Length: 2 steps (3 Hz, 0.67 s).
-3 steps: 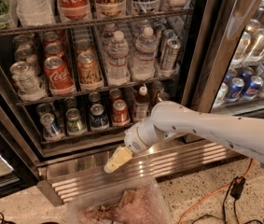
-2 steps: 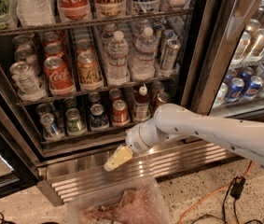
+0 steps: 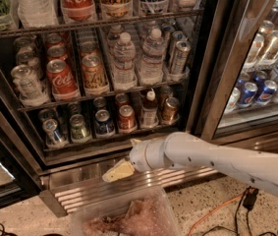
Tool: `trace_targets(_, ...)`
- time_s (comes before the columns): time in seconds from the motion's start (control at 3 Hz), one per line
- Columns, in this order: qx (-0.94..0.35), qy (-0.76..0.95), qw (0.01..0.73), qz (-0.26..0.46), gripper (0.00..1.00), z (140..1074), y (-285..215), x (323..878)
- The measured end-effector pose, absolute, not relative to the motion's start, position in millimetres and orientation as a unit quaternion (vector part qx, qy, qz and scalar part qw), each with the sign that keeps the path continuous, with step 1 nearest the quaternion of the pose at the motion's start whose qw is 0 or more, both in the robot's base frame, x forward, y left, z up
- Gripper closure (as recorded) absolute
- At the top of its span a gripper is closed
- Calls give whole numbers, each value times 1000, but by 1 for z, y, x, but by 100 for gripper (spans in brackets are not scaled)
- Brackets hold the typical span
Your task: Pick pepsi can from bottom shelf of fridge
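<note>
The fridge [image 3: 212, 58] stands open in front of me. On its bottom shelf [image 3: 106, 140] the dark-blue pepsi can [image 3: 103, 122] stands in the front row, between a green-and-silver can [image 3: 78, 128] on its left and a red can [image 3: 126, 118] on its right. My gripper [image 3: 119, 170] hangs below and in front of the shelf, over the slatted steel grille [image 3: 89, 193], a little right of the pepsi can and apart from it. It holds nothing. The white arm [image 3: 217, 159] comes in from the right.
A sauce bottle [image 3: 150, 108] and a brown can [image 3: 169, 108] stand on the right of the bottom shelf. A clear plastic bin [image 3: 128, 215] sits on the floor under the gripper. An orange cable [image 3: 212, 215] lies on the right. More blue cans [image 3: 249, 92] sit behind the closed right door.
The arm has dropped lower, uncovering the right end of the bottom shelf. The gripper has shifted slightly left and down. The cans have not moved.
</note>
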<state>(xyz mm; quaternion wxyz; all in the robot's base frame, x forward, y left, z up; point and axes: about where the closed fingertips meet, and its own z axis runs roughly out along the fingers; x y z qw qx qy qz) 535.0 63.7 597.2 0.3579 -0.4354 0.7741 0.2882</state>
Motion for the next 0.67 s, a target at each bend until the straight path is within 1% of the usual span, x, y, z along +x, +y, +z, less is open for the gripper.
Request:
trace_targets(0.33,-413,764,413,275,0,603,77,534)
trace_targets(0.67,-394,763,442,259,0,612,75,550)
